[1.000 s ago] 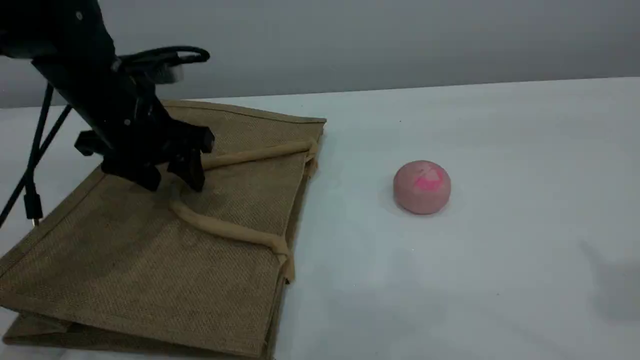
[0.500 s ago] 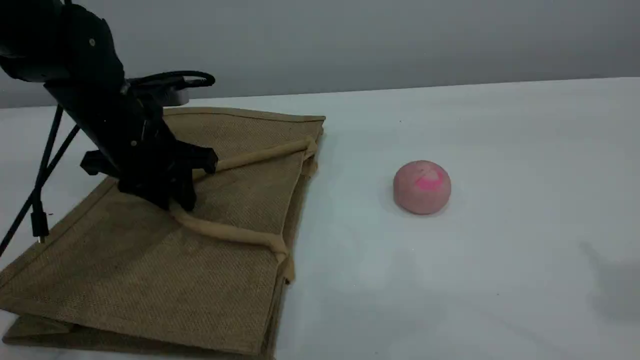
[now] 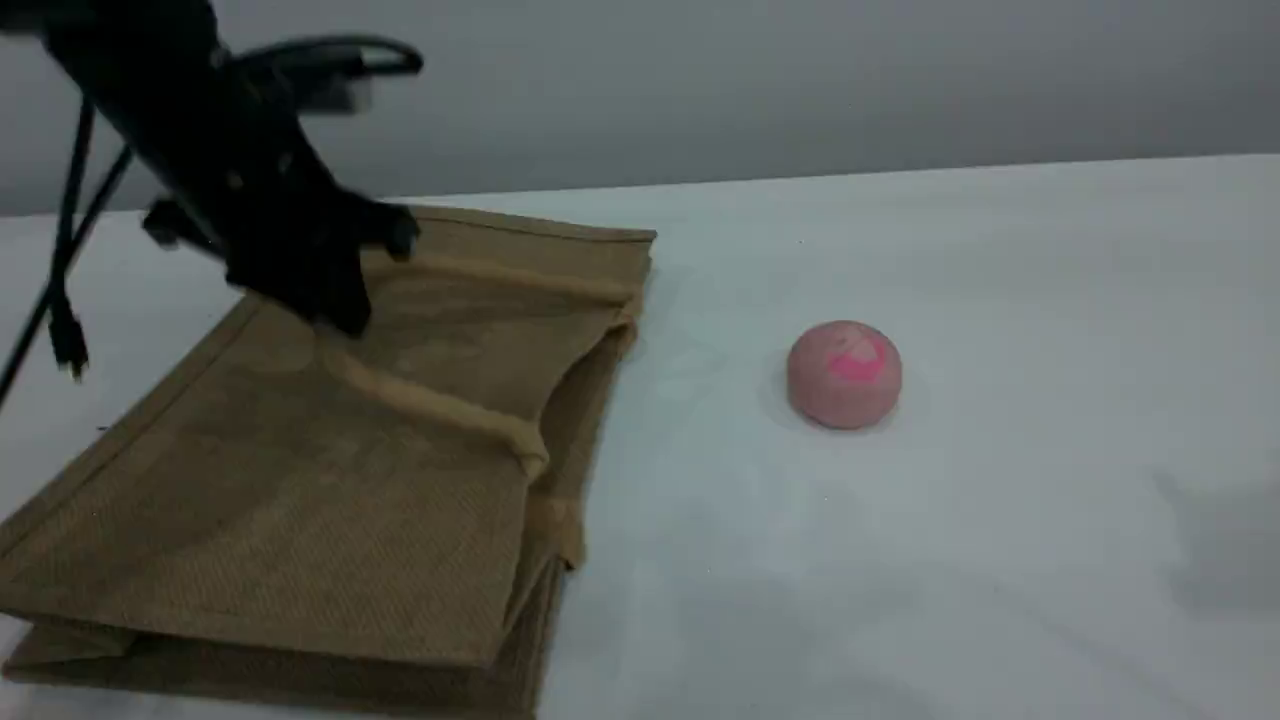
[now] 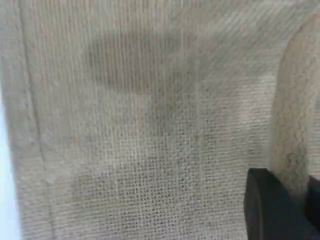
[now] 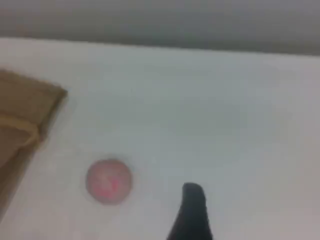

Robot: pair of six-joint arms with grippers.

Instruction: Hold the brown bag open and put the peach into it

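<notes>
The brown bag lies flat on the left of the white table, its mouth facing right. My left gripper is shut on the bag's upper beige handle and holds the loop up off the cloth, so the top panel is raised near the mouth. In the left wrist view the coarse weave of the bag fills the frame, with the handle running up from my dark fingertip. The peach rests on the table to the bag's right. In the right wrist view one fingertip hovers right of the peach, well apart from it.
The white table stretches right and in front of the peach. A grey wall stands behind the table's far edge. The left arm's black cable hangs at the far left. A corner of the bag shows left in the right wrist view.
The left gripper came down onto the handle, shut on it and rose, pulling the loop and the bag's top panel upward. The peach has not moved.
</notes>
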